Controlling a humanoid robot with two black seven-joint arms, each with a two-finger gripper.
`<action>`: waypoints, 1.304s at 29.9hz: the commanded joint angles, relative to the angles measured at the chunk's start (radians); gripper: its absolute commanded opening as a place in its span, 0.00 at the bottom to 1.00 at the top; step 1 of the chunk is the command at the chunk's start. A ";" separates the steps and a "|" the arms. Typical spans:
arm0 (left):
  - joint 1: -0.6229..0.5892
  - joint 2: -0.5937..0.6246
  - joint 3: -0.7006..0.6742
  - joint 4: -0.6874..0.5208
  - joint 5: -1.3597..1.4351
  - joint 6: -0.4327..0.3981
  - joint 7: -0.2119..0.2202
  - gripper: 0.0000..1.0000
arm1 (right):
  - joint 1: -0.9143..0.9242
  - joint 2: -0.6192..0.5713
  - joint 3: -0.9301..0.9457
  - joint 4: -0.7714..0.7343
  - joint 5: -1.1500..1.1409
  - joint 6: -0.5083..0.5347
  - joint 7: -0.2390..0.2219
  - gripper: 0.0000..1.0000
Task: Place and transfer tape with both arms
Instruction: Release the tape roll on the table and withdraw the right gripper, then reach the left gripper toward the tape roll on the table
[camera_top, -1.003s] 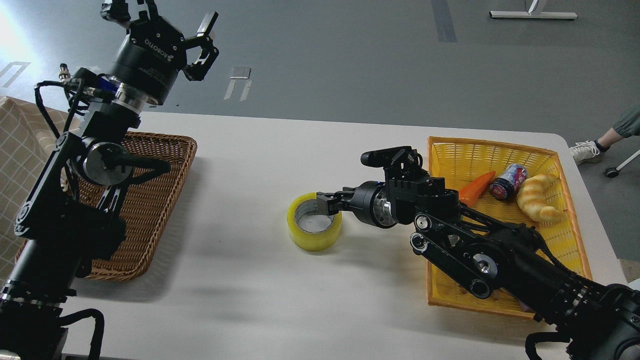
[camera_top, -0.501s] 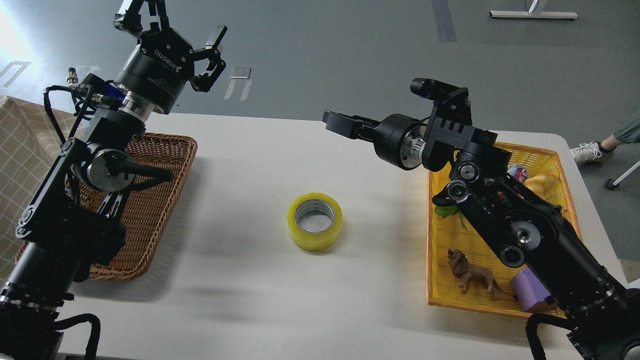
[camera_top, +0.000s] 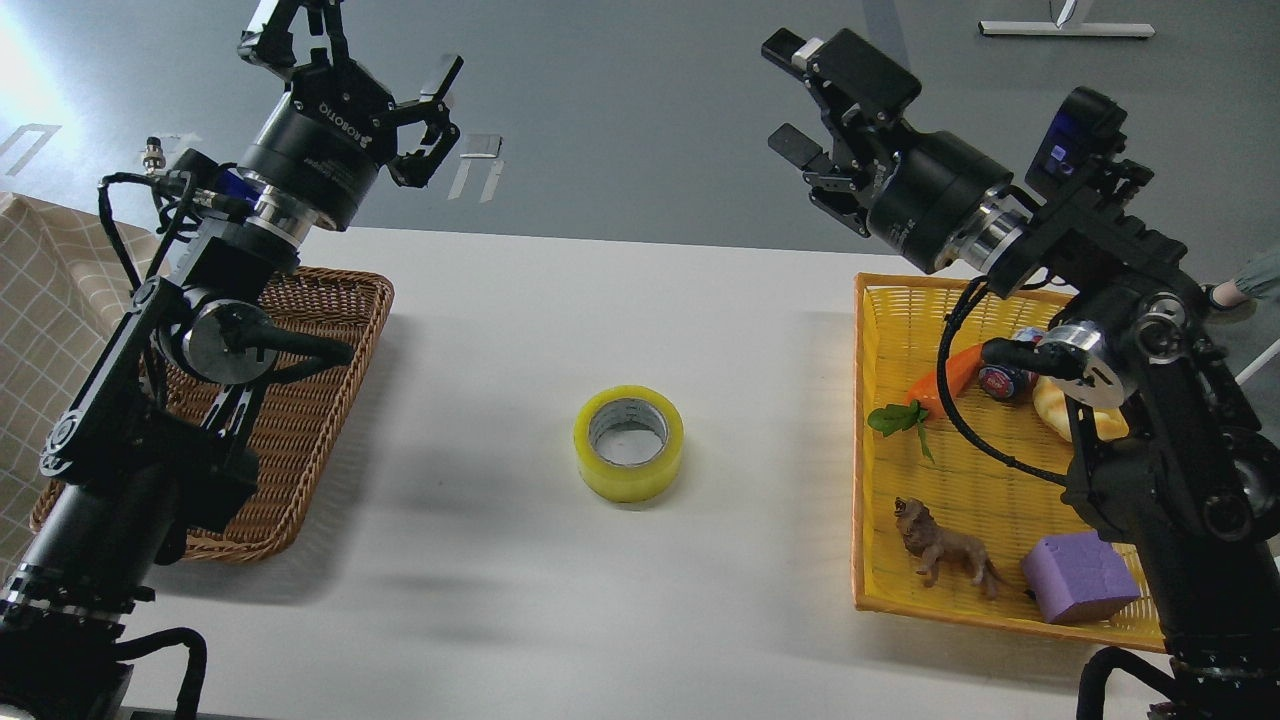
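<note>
The thick roll of translucent yellow packing tape with its grey-white core (camera_top: 629, 443) lies flat on the white table (camera_top: 500, 560), hole up, nothing touching it. It sits well below both grippers and between them, out in the open middle of the tabletop.

Up and to the right of the roll, the right gripper (camera_top: 795, 95) hangs in the air off the table's far edge, its 2 fingers spread apart and holding nothing. The right arm drops from it over the yellow woven plastic basket (camera_top: 1000, 295). Under that arm lie an orange toy carrot with green leaves (camera_top: 935, 385), a small brown toy lion (camera_top: 945, 548) and a purple block (camera_top: 1080, 577); a pale croissant toy (camera_top: 1060, 410) and a small can (camera_top: 1003, 378) are partly hidden by the arm.

Up and to the left of the roll, the left gripper (camera_top: 350, 55) is raised too, fingers splayed wide, empty. Beneath its arm rests the brown wicker tray (camera_top: 320, 380).
</note>
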 joint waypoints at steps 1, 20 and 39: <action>0.003 -0.006 -0.004 -0.002 -0.005 -0.018 -0.001 0.98 | -0.001 0.006 0.079 0.001 0.083 -0.011 0.000 1.00; 0.017 -0.038 0.000 -0.018 -0.006 -0.030 -0.057 0.98 | 0.002 0.006 0.121 -0.004 0.088 -0.091 0.000 1.00; 0.035 -0.038 0.057 -0.091 0.530 0.052 -0.208 0.98 | -0.024 0.006 0.082 0.038 0.088 -0.082 0.000 1.00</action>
